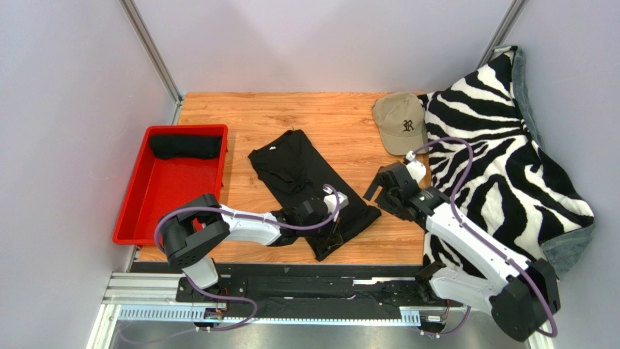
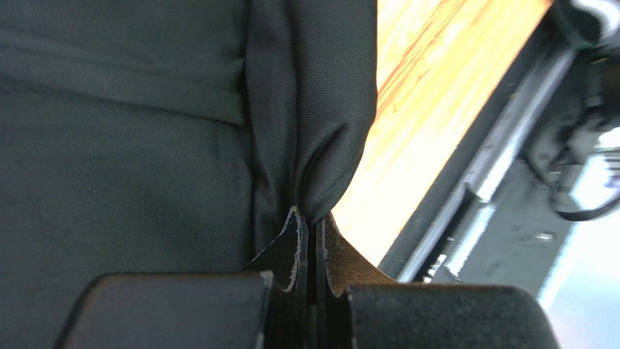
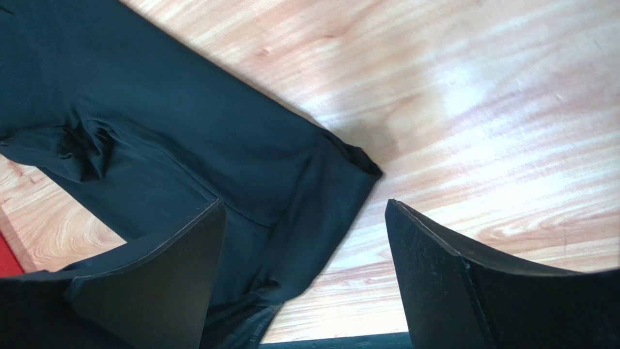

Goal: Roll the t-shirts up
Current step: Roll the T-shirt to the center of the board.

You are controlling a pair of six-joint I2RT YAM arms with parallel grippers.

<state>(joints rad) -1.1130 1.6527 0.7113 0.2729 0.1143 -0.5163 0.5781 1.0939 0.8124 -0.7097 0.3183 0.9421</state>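
A black t-shirt [image 1: 298, 174] lies folded into a long strip, slanting across the wooden table from back left to near right. My left gripper [image 1: 335, 234] is shut on the shirt's near hem; in the left wrist view the cloth [image 2: 145, 145] bunches up between the closed fingertips [image 2: 295, 240]. My right gripper [image 1: 380, 190] is open and empty, hovering just right of the shirt's lower right corner [image 3: 342, 167]. A second black t-shirt [image 1: 185, 146] lies rolled up at the back of the red tray.
A red tray [image 1: 156, 211] stands at the table's left edge. A tan cap [image 1: 400, 122] sits at the back right. A zebra-striped blanket [image 1: 495, 153] covers the right side. The metal rail [image 1: 291, 298] runs along the near edge.
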